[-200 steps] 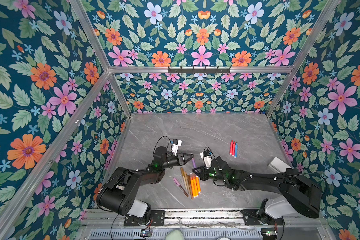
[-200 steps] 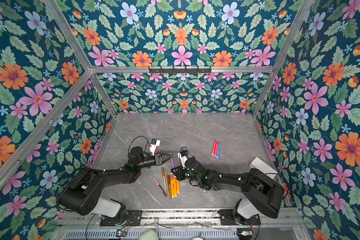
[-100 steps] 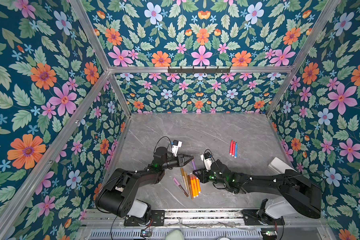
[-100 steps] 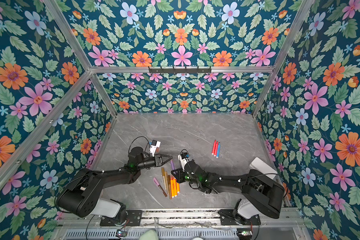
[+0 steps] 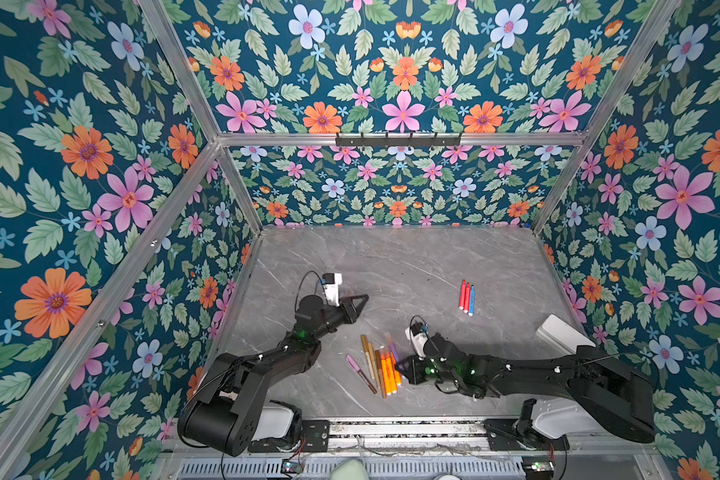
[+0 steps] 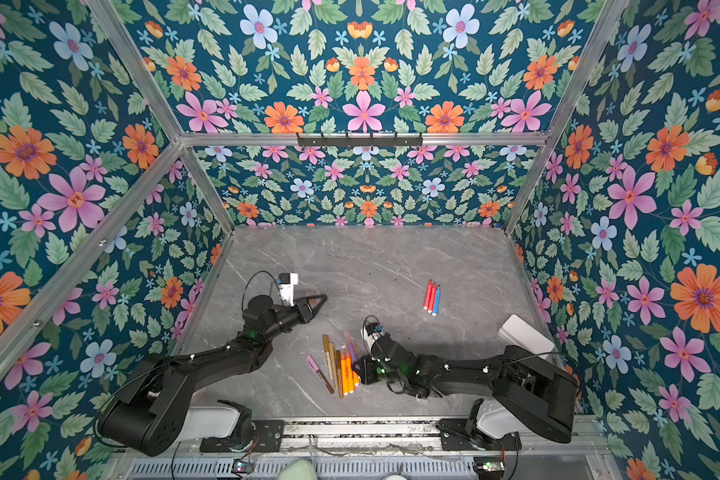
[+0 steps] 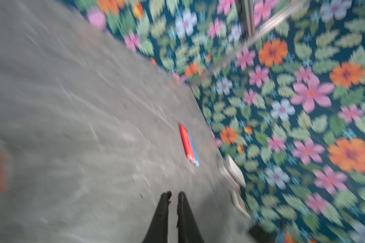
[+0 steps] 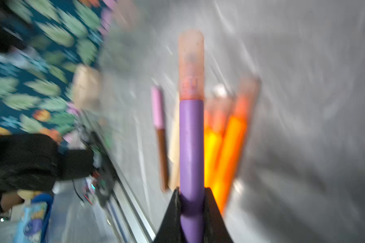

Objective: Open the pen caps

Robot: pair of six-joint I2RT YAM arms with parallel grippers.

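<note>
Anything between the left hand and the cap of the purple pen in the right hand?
Nothing visible. Only bare table shows between the shut left hand and the cap on the purple pen in the right hand; the loose pens lie off that line.

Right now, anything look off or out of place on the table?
Mildly: the purple pen in the right gripper wears a peach cap, and a brown pen a pink cap. Nothing spilled or broken.
</note>
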